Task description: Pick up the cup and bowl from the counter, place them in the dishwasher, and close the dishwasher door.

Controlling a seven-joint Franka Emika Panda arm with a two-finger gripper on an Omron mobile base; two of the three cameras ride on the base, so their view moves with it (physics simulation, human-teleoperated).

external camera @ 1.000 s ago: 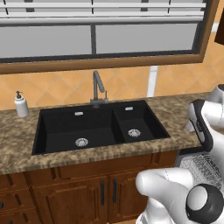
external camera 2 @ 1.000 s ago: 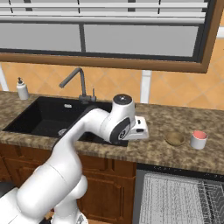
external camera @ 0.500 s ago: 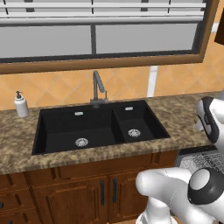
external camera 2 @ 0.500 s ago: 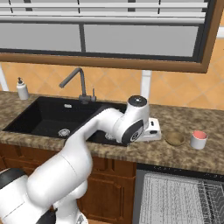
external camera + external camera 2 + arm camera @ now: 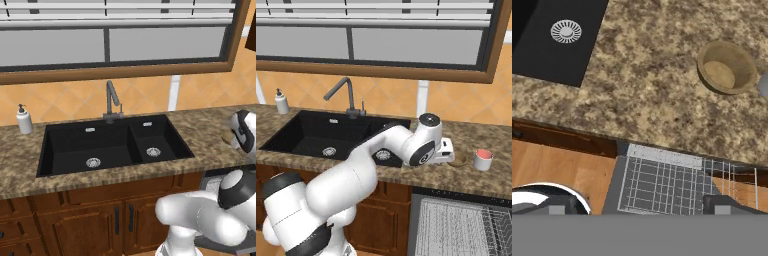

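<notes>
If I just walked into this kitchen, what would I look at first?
Probably the big white robot arm stretching over the speckled brown granite counter. Just past its hand sit a shallow tan bowl and a small whitish cup with a pink top. Behind it is a black double sink, and below the counter the dishwasher's grey wire rack.

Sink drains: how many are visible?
2. One in the large left basin, one in the smaller right basin of the black sink. The arm partly covers the right drain in the right base view.
</notes>
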